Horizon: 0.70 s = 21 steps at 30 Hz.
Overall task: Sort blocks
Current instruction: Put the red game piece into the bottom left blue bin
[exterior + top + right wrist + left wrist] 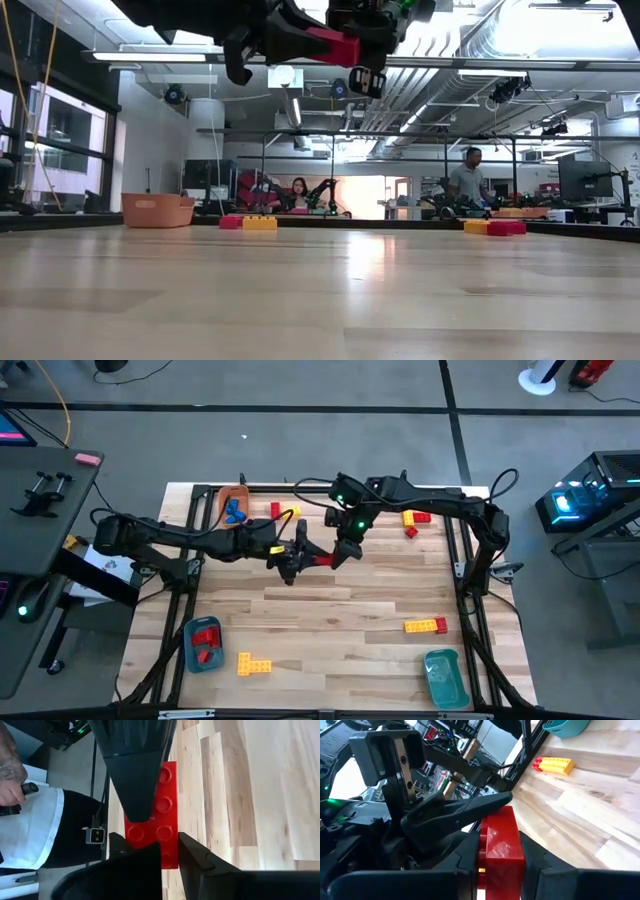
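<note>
A red block (322, 561) hangs high above the middle of the table, between my two grippers. My left gripper (298, 557) reaches it from the table's left and my right gripper (340, 553) from the right. Only the left is shut on it. The low view shows the block (330, 45) far above the tabletop. Other blocks lie loose: a yellow and red row (425, 625) near right, a yellow piece (253, 665) near left, red and yellow ones (415, 520) far right, and another pair (283, 512) at the far side. My left gripper pinches the red block's end (501, 827) between its two fingers, coming nearly level from the table's left. One finger (135, 775) lies along the studded face. The block is clear of the table. My right gripper sits shut and empty against the block's opposite end (169, 851), slanting down from the far right. One finger (142, 862) covers part of that end. The studded face (165, 785) is turned toward its wrist.
An orange tray (222, 500) with blue blocks stands far left. A blue tray (188, 650) with red blocks stands near left, a teal tray (458, 678) near right. A yellow piece lies on the wood between them. A person's arm (10, 775) shows beyond the table's edge.
</note>
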Available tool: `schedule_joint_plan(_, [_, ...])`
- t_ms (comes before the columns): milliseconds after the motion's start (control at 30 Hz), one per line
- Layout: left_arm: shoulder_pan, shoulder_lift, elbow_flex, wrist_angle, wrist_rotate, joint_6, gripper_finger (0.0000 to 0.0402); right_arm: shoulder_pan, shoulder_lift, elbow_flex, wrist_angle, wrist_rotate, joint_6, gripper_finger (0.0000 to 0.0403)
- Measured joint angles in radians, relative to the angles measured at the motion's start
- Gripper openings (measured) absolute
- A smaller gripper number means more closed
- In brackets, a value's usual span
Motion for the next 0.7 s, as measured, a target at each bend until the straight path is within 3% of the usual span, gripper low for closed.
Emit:
schedule_joint_plan(200, [-0.013, -0.008, 0.002, -0.046, -0.079, -0.034, 0.0063, 0.000, -0.008, 0.012, 0.015, 0.022, 0.078, 0.0065])
schedule_joint_plan(367, [-0.021, -0.029, -0.003, -0.246, -0.307, -0.159, 0.0063, -0.040, -0.015, 0.093, -0.023, 0.032, 0.051, 0.0143])
schedule_joint_plan(500, [-0.014, -0.096, 0.001, -0.489, -0.493, -0.471, 0.0063, -0.086, -0.018, 0.162, -0.039, 0.123, 0.034, 0.0181])
schedule_joint_plan(700, [-0.043, -0.250, -0.002, -0.925, -0.453, -1.070, 0.0063, -0.136, -0.017, 0.186, 0.030, 0.261, 0.064, 0.0188])
